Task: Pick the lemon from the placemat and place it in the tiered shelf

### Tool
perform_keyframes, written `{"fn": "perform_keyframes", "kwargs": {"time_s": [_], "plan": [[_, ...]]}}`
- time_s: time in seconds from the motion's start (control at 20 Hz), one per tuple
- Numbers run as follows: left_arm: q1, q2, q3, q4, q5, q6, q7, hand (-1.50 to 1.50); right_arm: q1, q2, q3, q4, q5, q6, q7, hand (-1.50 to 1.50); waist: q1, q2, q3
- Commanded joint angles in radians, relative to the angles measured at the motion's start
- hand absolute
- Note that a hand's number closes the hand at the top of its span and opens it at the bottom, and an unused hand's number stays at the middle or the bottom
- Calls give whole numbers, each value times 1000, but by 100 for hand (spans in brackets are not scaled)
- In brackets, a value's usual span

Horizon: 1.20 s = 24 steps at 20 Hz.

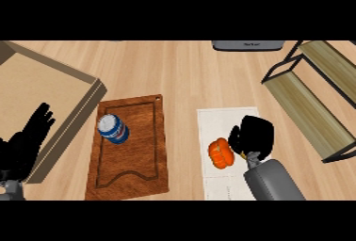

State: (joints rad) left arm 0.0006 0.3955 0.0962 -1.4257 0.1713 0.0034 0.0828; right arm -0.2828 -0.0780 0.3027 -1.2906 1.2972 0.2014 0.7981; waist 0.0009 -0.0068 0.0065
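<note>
- The orange ribbed fruit [221, 154], which looks more like a small pumpkin or tangerine than a lemon, is lying on the white placemat [219, 120], around its middle and toward its left side.
- The right hand [256, 134] is hovering over the placemat's right edge, just beside the fruit and a little above it in the view. Its fingers are closing on the yellow lemon, mostly hidden under the hand, and the orange fruit is showing whole beside them.
- The tiered shelf [309, 110], with wooden tiers in a black frame, is standing at the right of the worktop [181, 66], near the placemat, and nothing is showing on its tiers.
- The left hand [28, 139] is resting at the view's left edge, with its fingers straight, spread and pointing up.
- A blue and white can [112, 128] is standing on the brown cutting board [142, 141], which is sitting left of the placemat.
- A cardboard box [42, 89] is filling the upper left corner, its wall running beside the board.
- A grey appliance [248, 45] is peeking in at the top edge.
</note>
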Motion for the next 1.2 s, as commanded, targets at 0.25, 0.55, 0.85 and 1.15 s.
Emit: {"fn": "perform_keyframes", "kwargs": {"time_s": [0.25, 0.55, 0.85, 1.15], "plan": [[7, -11, -6, -36, 9, -13, 62, 0, -212, 72, -285, 55, -19, -149, 264, 150, 16, 9, -5], [2, -22, 16, 53, 5, -43, -14, 0, -344, 77, -262, -23, 27, -128, 390, 150, -1, 5, -7], [16, -40, -3, 1, -30, 3, 26, 0, -399, 78, -234, -266, -13, -112, 517, 150, -9, -4, -7], [16, -55, 1, 26, -38, 0, -4, 0, -442, 78, -230, -441, 38, -122, 594, 150, -9, -1, -7]]}}
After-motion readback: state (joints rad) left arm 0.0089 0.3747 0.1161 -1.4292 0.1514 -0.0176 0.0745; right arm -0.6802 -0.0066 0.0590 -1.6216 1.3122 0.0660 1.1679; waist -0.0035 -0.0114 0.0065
